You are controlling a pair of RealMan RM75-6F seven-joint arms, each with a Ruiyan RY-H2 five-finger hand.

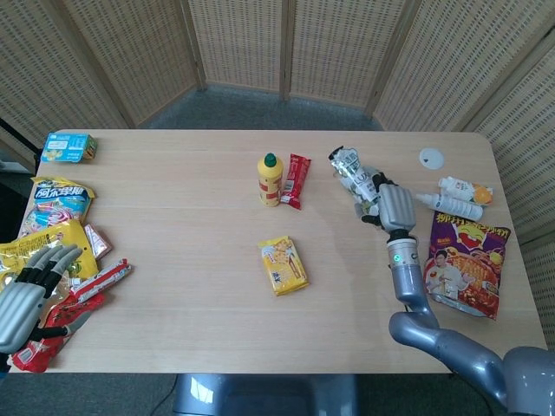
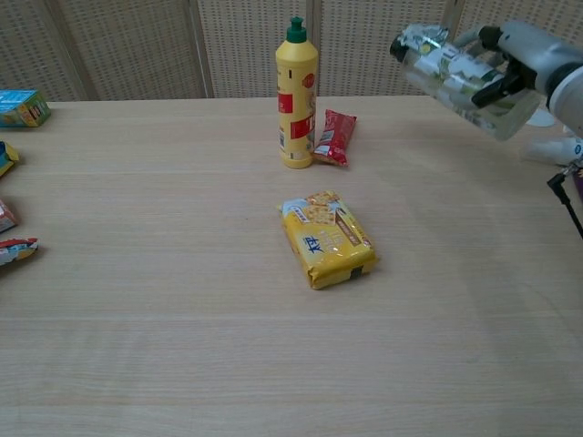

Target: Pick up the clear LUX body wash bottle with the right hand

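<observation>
My right hand [image 1: 395, 206] [image 2: 528, 56] grips the clear LUX body wash bottle [image 1: 354, 173] [image 2: 451, 71], holding it tilted in the air above the table's right side, cap end pointing left. In the chest view the bottle hangs well clear of the tabletop. My left hand [image 1: 26, 295] hovers open at the table's left edge above snack packets, holding nothing; it does not show in the chest view.
A yellow bottle with a green cap [image 1: 270, 179] [image 2: 297, 94] stands mid-table beside a red packet [image 1: 297, 180] [image 2: 333, 137]. A yellow biscuit pack [image 1: 283, 265] [image 2: 326, 238] lies in front. White bottles [image 1: 451, 204], a purple snack bag [image 1: 464, 263] and a white lid [image 1: 431, 157] lie right.
</observation>
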